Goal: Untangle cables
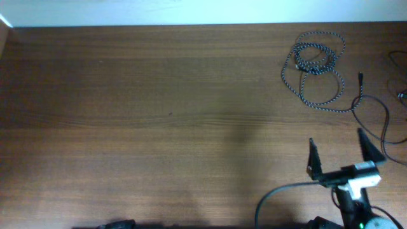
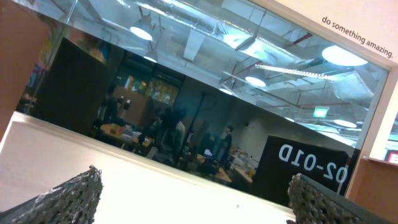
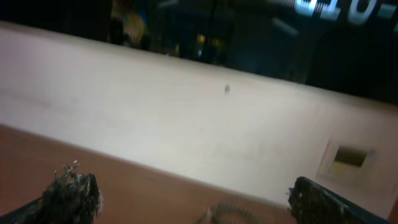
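Note:
The speckled braided cable (image 1: pixel 313 67) lies coiled in loose loops at the table's far right. The thin plain black cable (image 1: pixel 372 105) runs beside it toward the right edge, with the speckled cable's small plug end (image 1: pixel 360 78) near the loops. My right gripper (image 1: pixel 340 152) is open and empty at the front right, well above the table. In the right wrist view its fingers (image 3: pixel 186 202) are spread, and a blurred bit of the speckled cable (image 3: pixel 239 214) shows low between them. My left gripper (image 2: pixel 193 199) is open and empty and points at the wall and window, not at the table.
The wooden table (image 1: pixel 159 114) meets a white wall (image 1: pixel 191 9) at the back. A thick black arm wire (image 1: pixel 280 194) curves along the front edge by the right arm. Another dark wire (image 1: pixel 397 63) lies at the far right edge.

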{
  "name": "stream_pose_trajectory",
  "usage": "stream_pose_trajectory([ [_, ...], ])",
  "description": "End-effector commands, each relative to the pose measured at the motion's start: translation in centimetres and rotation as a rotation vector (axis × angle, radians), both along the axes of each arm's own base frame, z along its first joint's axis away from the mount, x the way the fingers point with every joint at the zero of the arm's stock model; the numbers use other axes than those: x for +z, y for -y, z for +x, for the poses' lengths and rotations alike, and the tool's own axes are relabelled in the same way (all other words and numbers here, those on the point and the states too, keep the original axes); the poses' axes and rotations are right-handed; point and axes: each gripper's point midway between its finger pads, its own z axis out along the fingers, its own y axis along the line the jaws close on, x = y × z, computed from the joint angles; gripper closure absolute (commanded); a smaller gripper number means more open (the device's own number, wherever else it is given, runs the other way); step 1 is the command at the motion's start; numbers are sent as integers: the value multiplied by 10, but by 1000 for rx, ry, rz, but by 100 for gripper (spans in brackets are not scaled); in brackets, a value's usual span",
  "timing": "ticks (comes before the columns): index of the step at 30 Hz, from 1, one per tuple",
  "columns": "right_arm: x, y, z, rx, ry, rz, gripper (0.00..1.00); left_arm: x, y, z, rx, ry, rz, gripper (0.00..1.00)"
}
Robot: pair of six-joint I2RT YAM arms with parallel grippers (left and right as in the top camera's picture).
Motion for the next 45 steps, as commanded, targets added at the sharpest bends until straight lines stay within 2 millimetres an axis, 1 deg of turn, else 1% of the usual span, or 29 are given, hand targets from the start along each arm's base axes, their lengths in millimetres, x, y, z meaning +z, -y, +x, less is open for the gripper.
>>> stream_pose_trajectory([
  [1,-45,14,16,-36,-58,42,1,-1,3,-1,-11,-1,2,1],
  [4,-79,21,25,-56,-109,68,1,-2,3,0,-11,-5,1,1],
  [5,-92,26,28,-83,-133,84,1,-2,3,0,-11,-5,1,1],
  [8,-119,44,31,-179,-241,142,1,-2,3,0,-11,-5,1,1],
  [9,-131,43,31,-177,-287,158,1,-2,3,0,-11,-5,1,1],
  [10,-133,43,31,-178,-298,162,1,-4,3,1,-12,-11,0,1],
  [14,-133,43,31,-178,-298,161,1,-3,3,0,-12,-11,0,1],
  [15,-133,41,31,-167,-298,159,1,-3,3,0,-12,-11,0,1],
  [19,-133,9,32,-40,-308,140,1,-2,3,0,-13,-6,-1,1],
  [22,-133,8,32,-35,-308,139,1,8,3,-5,-15,41,1,1],
  [23,-133,8,32,-35,-308,139,1,1,3,-1,-15,8,-4,1],
  [24,-133,8,32,-35,-308,139,1,-12,2,4,-15,-47,-13,1],
  [26,-133,8,32,-35,-308,139,1,-44,0,15,-15,-186,-34,1],
  [27,-133,8,32,-35,-308,139,1,-64,0,19,-14,-267,-47,1],
  [28,-133,8,32,-35,-308,139,1,-107,-1,23,-13,-444,-75,1],
  [29,-133,8,32,-35,-308,139,1,-138,-1,22,-13,-568,-85,1],
  [32,-133,8,32,-35,-308,139,1,-138,2,22,-26,-565,-79,1],
  [33,-133,8,32,-35,-308,139,1,-140,1,24,-21,-575,-82,1],
  [34,-133,8,32,-35,-308,139,1,-145,-5,28,5,-599,-89,1],
  [35,-133,8,32,-35,-308,139,1,-156,-19,39,75,-651,-105,1],
  [36,-133,8,32,-35,-308,139,1,-175,-35,56,158,-739,-120,1],
  [37,-133,8,32,-35,-308,139,1,-185,-42,68,187,-781,-124,1],
  [38,-133,8,32,-35,-308,139,1,-201,-51,93,223,-808,-127,1],
  [39,-133,8,32,-35,-308,139,1,-210,-55,111,229,-792,-126,1],
  [40,-133,8,32,-35,-308,139,1,-231,-59,138,227,-753,-125,1],
  [41,-133,8,32,-35,-308,139,1,-249,-61,152,227,-742,-125,1],
  [42,-133,8,32,-35,-308,139,1,-270,-62,165,226,-742,-124,1],
  [43,-133,8,32,-35,-308,139,1,-281,-63,170,225,-739,-124,1],
  [45,-133,8,32,-35,-308,139,1,-306,-62,186,206,-696,-117,1],
])
